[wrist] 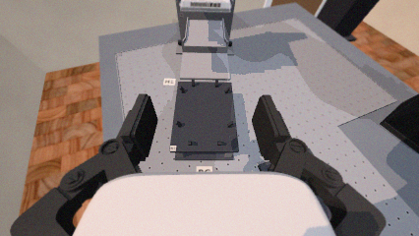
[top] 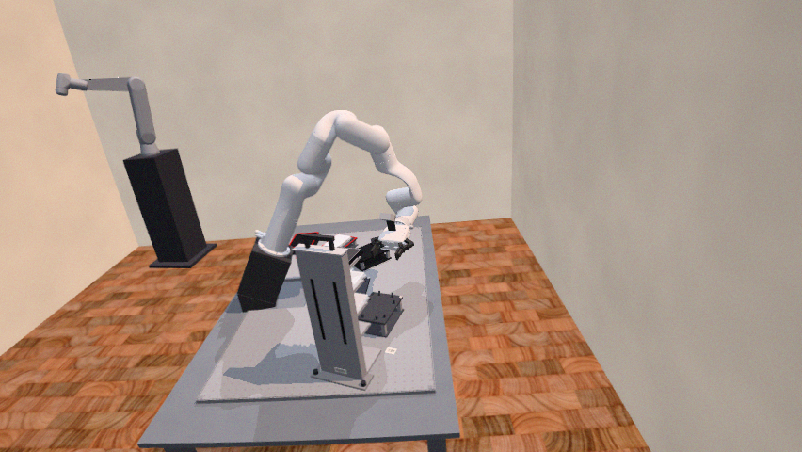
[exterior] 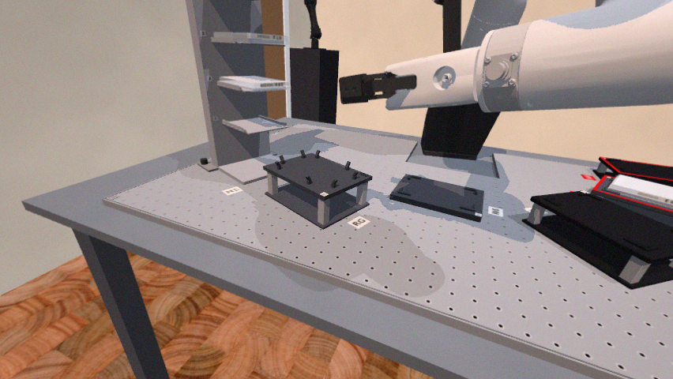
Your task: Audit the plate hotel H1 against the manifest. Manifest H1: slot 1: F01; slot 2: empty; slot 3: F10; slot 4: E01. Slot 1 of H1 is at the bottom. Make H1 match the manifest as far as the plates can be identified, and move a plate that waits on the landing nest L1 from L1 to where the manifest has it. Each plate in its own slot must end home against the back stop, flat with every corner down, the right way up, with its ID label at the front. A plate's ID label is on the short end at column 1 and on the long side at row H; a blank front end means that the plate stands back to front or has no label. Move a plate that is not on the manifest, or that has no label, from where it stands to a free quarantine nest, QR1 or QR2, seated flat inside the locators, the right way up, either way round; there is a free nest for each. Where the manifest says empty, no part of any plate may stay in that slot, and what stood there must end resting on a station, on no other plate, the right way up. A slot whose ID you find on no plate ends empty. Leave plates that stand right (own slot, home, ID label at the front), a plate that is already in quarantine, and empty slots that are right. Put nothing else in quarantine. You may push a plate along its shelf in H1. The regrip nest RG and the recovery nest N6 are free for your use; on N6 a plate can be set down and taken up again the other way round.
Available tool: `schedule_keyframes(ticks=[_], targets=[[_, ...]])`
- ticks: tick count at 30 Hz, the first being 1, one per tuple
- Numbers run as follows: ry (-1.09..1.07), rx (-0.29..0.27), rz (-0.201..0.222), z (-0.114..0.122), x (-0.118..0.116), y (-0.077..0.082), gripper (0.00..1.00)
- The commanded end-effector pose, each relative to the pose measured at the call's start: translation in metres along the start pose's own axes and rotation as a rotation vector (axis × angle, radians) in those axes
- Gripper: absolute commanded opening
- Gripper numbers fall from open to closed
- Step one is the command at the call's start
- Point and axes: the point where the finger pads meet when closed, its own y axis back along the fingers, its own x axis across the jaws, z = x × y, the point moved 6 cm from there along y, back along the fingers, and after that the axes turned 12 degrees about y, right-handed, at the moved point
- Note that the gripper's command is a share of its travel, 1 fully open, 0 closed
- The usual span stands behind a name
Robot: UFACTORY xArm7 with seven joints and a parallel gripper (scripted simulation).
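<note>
Wrist view: tool (wrist: 204, 125) wide and empty at lower centre, facing hotel (wrist: 183, 20) at top; plates appear unmoved, audit barely begun.

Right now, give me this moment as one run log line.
gripper: open, holds nothing | aim: level, facing plate hotel H1 | below: regrip nest RG, no plate on it | phase: approach

Ahead of the wide-open claw (wrist: 204, 129), air is free above the regrip nest (wrist: 205, 118); beyond it the plate hotel (wrist: 205, 29) blocks the path.
</note>
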Motion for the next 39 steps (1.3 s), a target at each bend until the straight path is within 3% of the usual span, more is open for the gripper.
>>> schedule_keyframes(ticks=[1,10,22,39], targets=[[-0.004,0.064,0.018,0.003,-0.002,0.0,1.0],[-0.003,0.198,0.047,0.011,-0.003,-0.001,1.0],[-0.003,0.198,0.047,0.011,-0.003,-0.001,1.0],[-0.003,0.198,0.047,-0.02,0.002,-0.027,1.0]])
